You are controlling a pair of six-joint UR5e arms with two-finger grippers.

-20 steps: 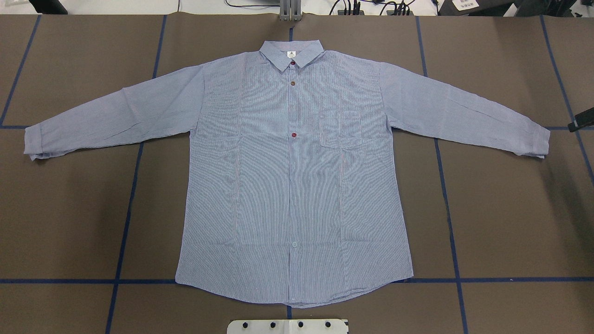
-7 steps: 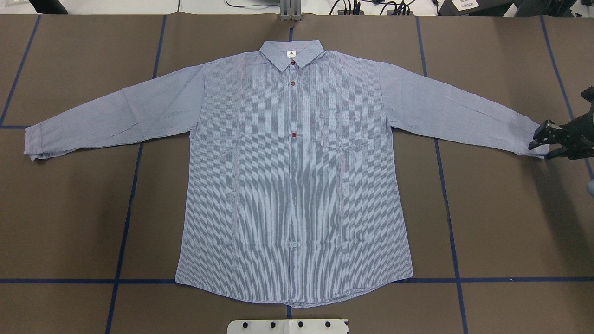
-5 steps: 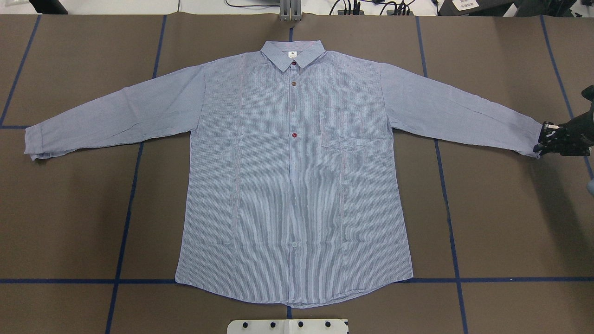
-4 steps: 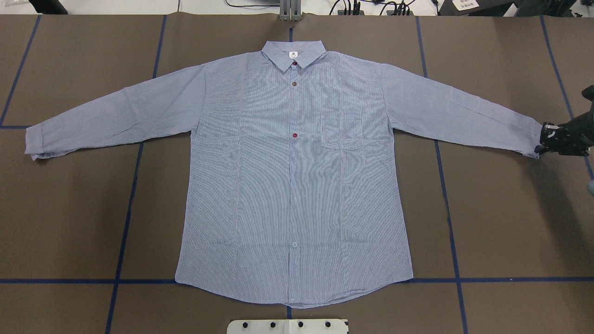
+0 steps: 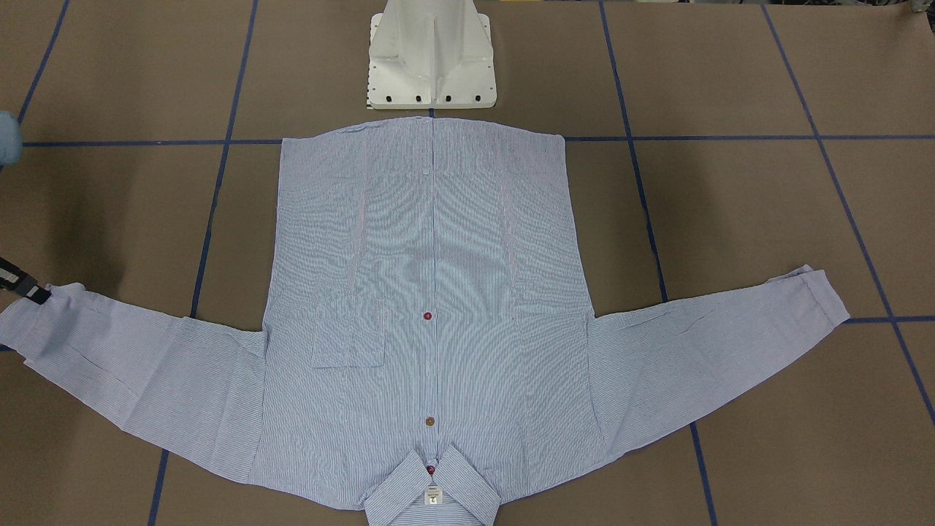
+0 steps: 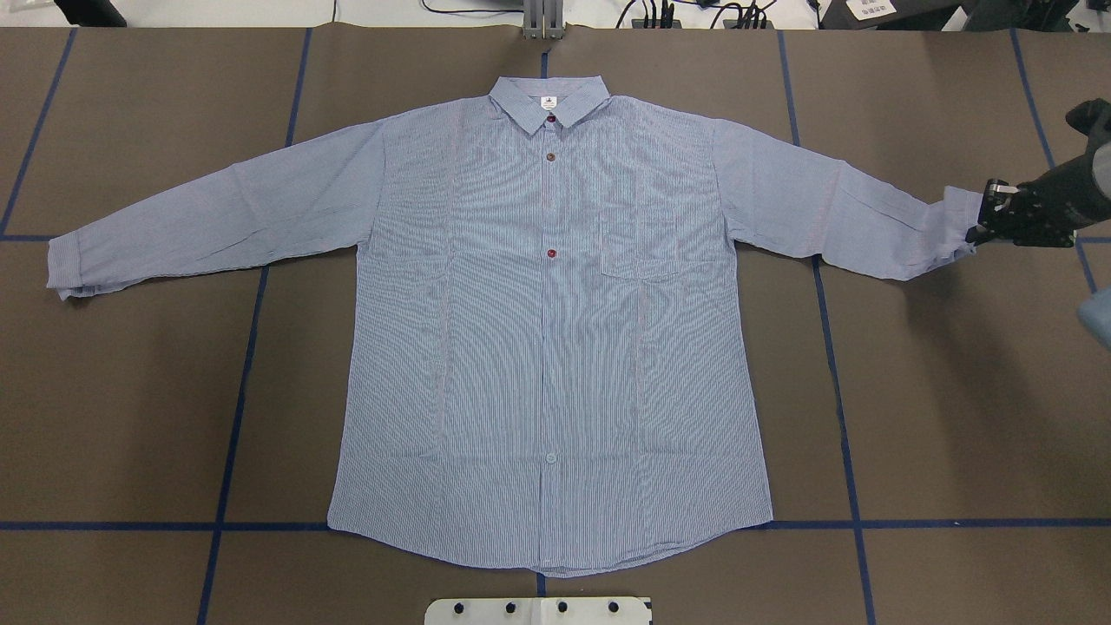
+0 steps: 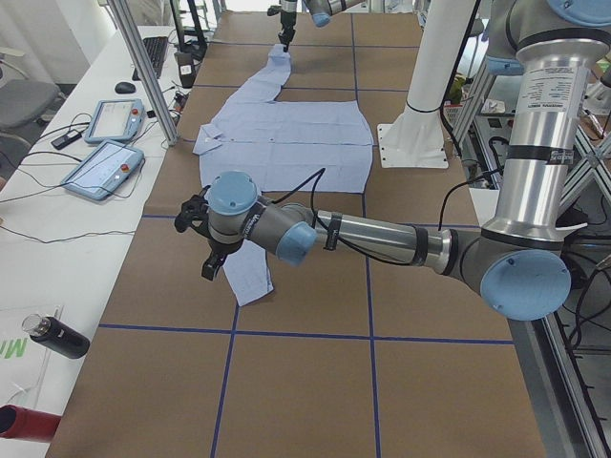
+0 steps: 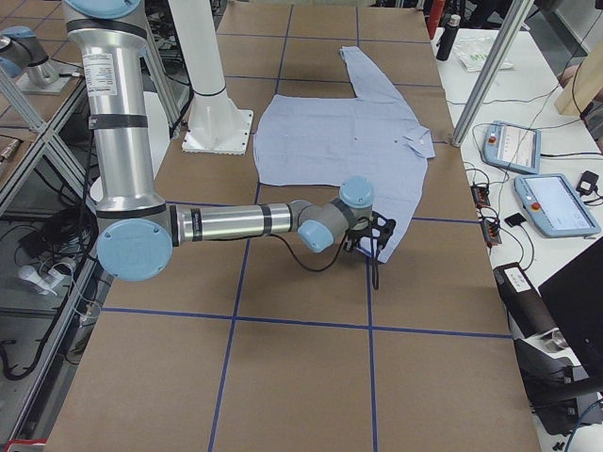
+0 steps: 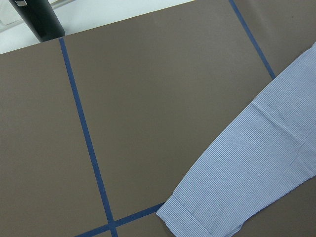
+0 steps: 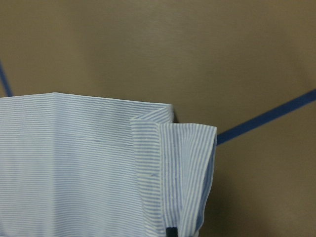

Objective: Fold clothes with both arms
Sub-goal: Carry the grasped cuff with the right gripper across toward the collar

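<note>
The clothes are one blue-and-white striped shirt (image 6: pixel 547 347) lying flat, front up, collar at the far side, on the brown table (image 6: pixel 955 417). My right gripper (image 6: pixel 985 221) is shut on the cuff of the sleeve at the table's right end (image 5: pixel 29 318) and holds it raised. In the right wrist view that cuff (image 10: pixel 173 163) is doubled over. The other sleeve's cuff (image 6: pixel 65 269) rests flat. My left gripper (image 7: pixel 212 267) hangs well above that cuff (image 9: pixel 197 217). It shows only in the exterior left view, so I cannot tell whether it is open or shut.
The white pedestal base (image 6: pixel 538 610) stands at the near edge by the hem. Blue tape lines (image 6: pixel 234 417) grid the table. A black bottle (image 9: pixel 42 19) and teach pendants (image 7: pixel 100 167) lie on the white side bench beyond the collar.
My right gripper came in from the right edge, shut on the sleeve cuff, then lifted it and carried it inward and toward the far side. The sleeve now wrinkles near the cuff.
</note>
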